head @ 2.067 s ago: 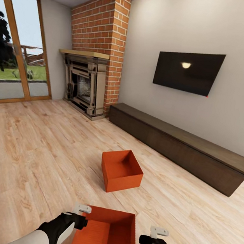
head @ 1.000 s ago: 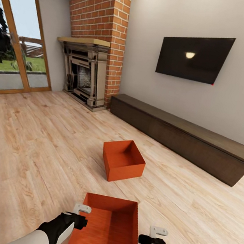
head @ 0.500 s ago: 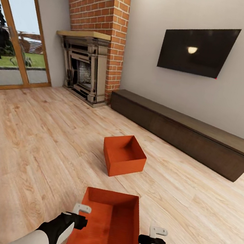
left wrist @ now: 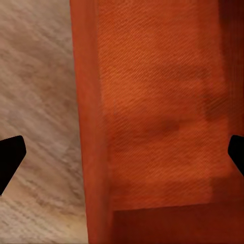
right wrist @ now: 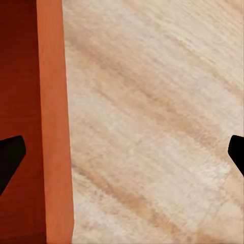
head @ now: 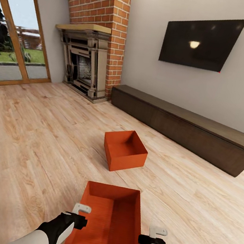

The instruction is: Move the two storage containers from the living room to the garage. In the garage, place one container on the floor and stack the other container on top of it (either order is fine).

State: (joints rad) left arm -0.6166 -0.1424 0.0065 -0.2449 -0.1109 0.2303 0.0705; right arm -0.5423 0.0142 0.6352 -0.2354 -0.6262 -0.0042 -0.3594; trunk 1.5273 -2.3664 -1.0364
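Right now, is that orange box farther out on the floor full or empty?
Empty. The far storage container sits upright on the wood floor, open-topped, and its bare orange bottom and inner walls show.

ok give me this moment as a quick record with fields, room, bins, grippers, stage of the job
room: living room, light wood floor, brick fireplace, wall tv, long dark cabinet
near bin: on the wood floor, between the two grippers, empty, open top
far bin: on the wood floor, further ahead, apart from the near one, empty
left gripper: open, its fingers straddle the near bin's left wall
right gripper: open, straddling the right wall
stage: neither bin lifted
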